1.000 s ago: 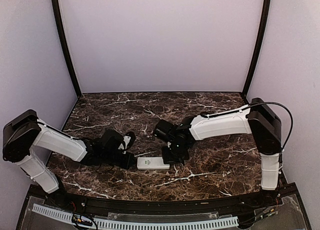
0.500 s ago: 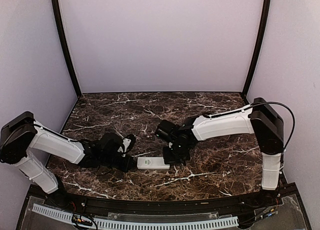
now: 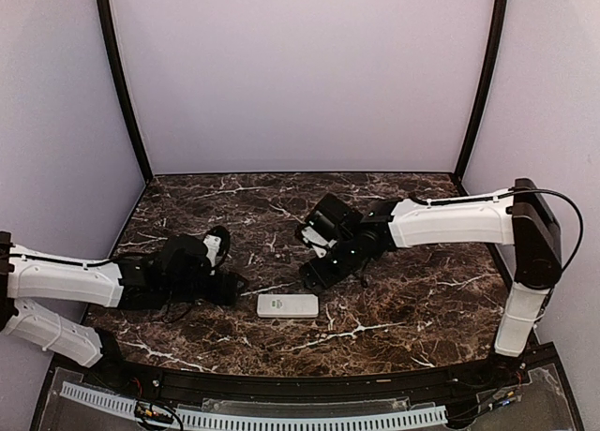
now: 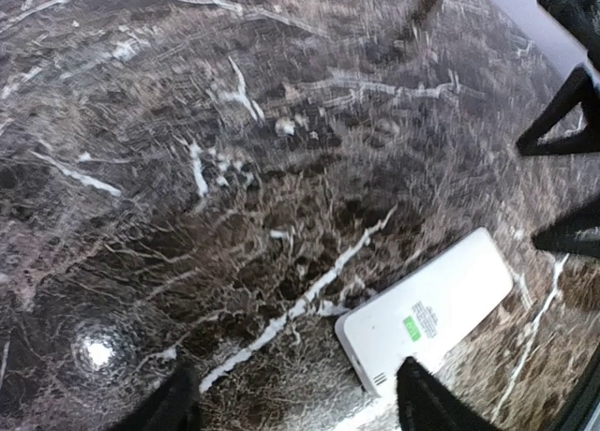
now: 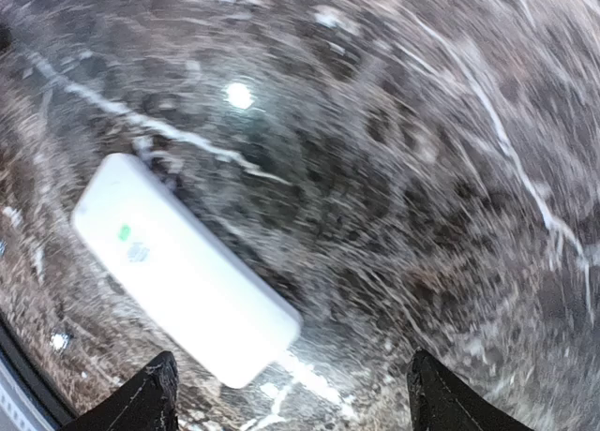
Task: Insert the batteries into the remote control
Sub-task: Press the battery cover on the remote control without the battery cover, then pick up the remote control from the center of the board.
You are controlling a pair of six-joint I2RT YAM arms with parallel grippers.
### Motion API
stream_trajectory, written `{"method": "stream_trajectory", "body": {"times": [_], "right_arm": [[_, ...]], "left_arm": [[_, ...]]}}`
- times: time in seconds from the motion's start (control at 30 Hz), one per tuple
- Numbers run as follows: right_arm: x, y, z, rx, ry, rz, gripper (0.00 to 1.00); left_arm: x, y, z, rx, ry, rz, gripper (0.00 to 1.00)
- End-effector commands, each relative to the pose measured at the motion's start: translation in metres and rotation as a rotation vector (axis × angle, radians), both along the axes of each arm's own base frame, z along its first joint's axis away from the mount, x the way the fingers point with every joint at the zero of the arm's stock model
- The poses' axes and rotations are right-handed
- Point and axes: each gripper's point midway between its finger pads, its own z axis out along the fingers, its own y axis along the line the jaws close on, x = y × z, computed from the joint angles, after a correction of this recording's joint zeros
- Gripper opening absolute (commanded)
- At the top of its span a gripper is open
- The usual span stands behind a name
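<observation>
The white remote control [image 3: 288, 305] lies flat on the dark marble table [image 3: 403, 300], its plain back with a small green label facing up. It also shows in the left wrist view as the remote control [image 4: 441, 309] and in the right wrist view as the remote control [image 5: 178, 262]. My left gripper [image 3: 232, 286] [image 4: 300, 414] stands open just left of it, with one fingertip over its near corner. Open too, my right gripper [image 3: 314, 274] [image 5: 295, 403] hovers just behind the remote's right end, holding nothing. No batteries are in view.
The right gripper's black fingers [image 4: 567, 131] show at the right edge of the left wrist view. Pale walls with black corner posts [image 3: 122, 84] enclose the table on three sides. A black rail [image 3: 281, 382] runs along the near edge.
Both grippers have opened and drawn away from the remote. The left arm pulled back to the left, and the right arm rose and moved back. The remote stays flat on the table.
</observation>
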Motion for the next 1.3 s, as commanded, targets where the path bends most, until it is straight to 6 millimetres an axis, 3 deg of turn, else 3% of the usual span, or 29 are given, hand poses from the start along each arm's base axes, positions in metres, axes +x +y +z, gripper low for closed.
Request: {"method": "stream_trajectory", "body": {"times": [0.0,0.07,0.17,0.3,0.5,0.73,1.0,1.13,1.27], "right_arm": [[-0.028,0.064,0.026,0.085,-0.205,0.631,0.81],[-0.037,0.078,0.02,0.083,-0.21,0.77,0.82],[-0.034,0.09,0.004,0.04,-0.19,0.848,0.82],[-0.025,0.101,-0.011,0.006,-0.206,0.879,0.98],[-0.028,0.103,-0.044,-0.069,-0.143,0.904,0.98],[-0.032,0.096,-0.059,-0.13,-0.114,0.907,0.8],[-0.039,0.1,-0.051,-0.117,-0.093,0.902,0.63],[-0.038,0.105,-0.042,-0.099,-0.086,0.89,0.47],[-0.036,0.105,-0.038,-0.099,-0.085,0.872,0.42]], "left_arm": [[0.008,0.03,0.033,0.009,-0.128,0.107,0.78],[0.009,0.037,0.051,-0.025,-0.184,0.13,0.83],[0.009,0.047,0.073,-0.069,-0.258,0.155,0.85],[0.008,0.059,0.085,-0.087,-0.307,0.187,0.85],[0.007,0.058,0.085,-0.107,-0.322,0.174,0.85],[0.007,0.057,0.082,-0.1,-0.319,0.168,0.84],[0.007,0.055,0.08,-0.103,-0.318,0.159,0.83],[0.006,0.054,0.079,-0.097,-0.313,0.15,0.83],[0.006,0.054,0.078,-0.1,-0.314,0.15,0.82]]}}
